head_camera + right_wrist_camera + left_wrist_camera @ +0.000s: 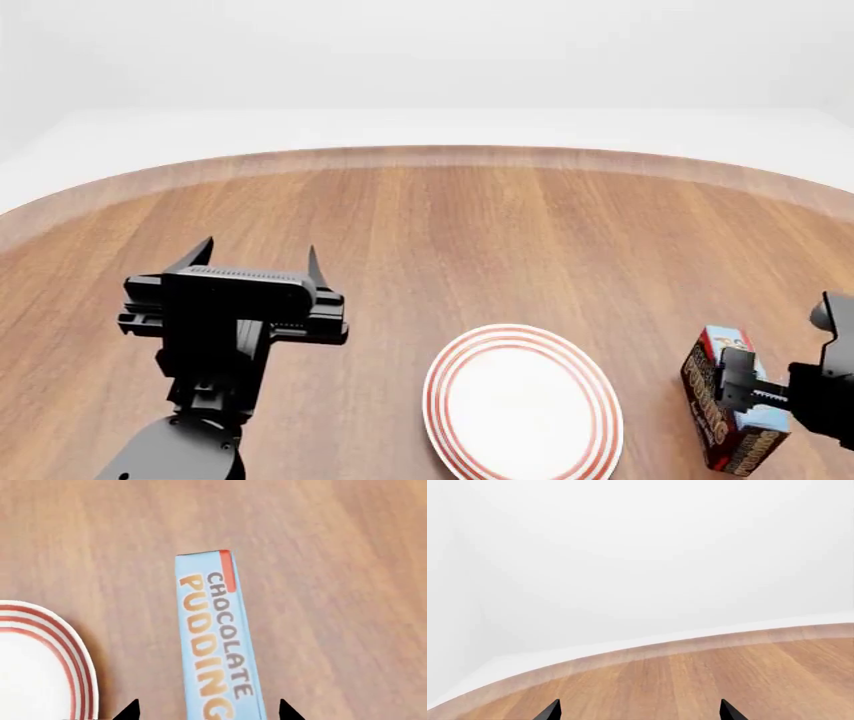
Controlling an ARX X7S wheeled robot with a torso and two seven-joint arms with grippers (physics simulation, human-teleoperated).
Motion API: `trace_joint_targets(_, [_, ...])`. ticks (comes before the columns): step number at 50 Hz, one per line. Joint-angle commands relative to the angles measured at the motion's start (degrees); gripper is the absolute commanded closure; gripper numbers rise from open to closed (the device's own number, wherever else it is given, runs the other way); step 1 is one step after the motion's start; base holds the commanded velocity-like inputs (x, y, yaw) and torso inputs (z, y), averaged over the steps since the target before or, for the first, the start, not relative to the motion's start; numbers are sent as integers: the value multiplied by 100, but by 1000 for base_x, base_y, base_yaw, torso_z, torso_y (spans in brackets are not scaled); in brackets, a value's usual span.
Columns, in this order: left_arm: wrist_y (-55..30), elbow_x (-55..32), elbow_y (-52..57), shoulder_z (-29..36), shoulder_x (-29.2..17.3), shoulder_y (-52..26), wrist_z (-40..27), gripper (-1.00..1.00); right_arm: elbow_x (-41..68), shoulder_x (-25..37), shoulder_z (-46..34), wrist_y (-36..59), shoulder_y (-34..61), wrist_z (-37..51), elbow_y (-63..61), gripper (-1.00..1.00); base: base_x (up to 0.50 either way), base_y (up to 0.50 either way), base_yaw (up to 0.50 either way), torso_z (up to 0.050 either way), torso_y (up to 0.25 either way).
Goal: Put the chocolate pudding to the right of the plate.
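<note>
Though partly cut off, chocolate pudding (731,415) between right fingers (742,392), grip unclear, beside plate (523,400); left fingers (258,258) spread, empty.

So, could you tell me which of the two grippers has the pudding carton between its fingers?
The right gripper: the chocolate pudding stands between its fingers, right of the plate. The left gripper is open and empty.

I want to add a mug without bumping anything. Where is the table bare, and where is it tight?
Bare wood spans the far table beyond the plate, and lies between the plate and the left gripper. It is tight at the near right, where the chocolate pudding stands between the right gripper's fingers, close to the plate.
</note>
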Motion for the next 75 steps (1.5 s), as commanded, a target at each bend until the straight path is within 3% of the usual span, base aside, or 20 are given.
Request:
trace_joint_targets(1, [19, -9, -13, 32, -14, 9, -21, -100, 332, 305, 366, -66, 202, 316, -661, -100, 0, 0, 0, 0, 0])
trace_joint_targets(12, [54, -35, -45, 23, -22, 8, -33, -100, 760, 568, 741, 7, 592, 466, -1166, -100, 0, 0, 0, 0, 0])
trace_joint_targets(22, [42, -61, -26, 29, -31, -19, -50, -100, 855, 639, 865, -206, 393, 465, -1430, -100, 0, 0, 0, 0, 0])
trace_joint_targets(27, [53, -76, -38, 4, -38, -26, -59, -100, 312, 975, 1196, -1426, -559, 1194, -2736, -100, 0, 0, 0, 0, 0])
trace_joint_targets(29, [7, -78, -10, 23, -42, -69, -65, -100, 635, 1052, 1594, -2065, -986, 1184, -3311, -100, 0, 0, 0, 0, 0])
trace_joint_targets(38, [-66, -109, 63, 15, -57, -134, -91, -100, 733, 1327, 2146, -2676, -1185, 1706, -4809, -100, 0, 0, 0, 0, 0])
trace_joint_targets(53, [-105, -126, 121, 48, -67, -174, -139, -100, 11, 938, 2001, -2765, -1347, 2430, -6148, -100, 0, 0, 0, 0, 0])
trace_joint_targets(56, [-114, -136, 129, 49, -66, -190, -144, -100, -569, 697, 1806, -2591, -1236, 2605, -6476, -100, 0, 0, 0, 0, 0])
trace_joint_targets(63, [-151, -158, 159, 58, -75, -211, -158, -100, -1129, 168, 1346, -2163, -951, 2791, -6703, -100, 0, 0, 0, 0, 0])
trace_joint_targets(75, [-171, -182, 205, 77, -92, -239, -179, -100, -1571, -163, 989, -1795, -733, 2905, -6919, -100, 0, 0, 0, 0, 0])
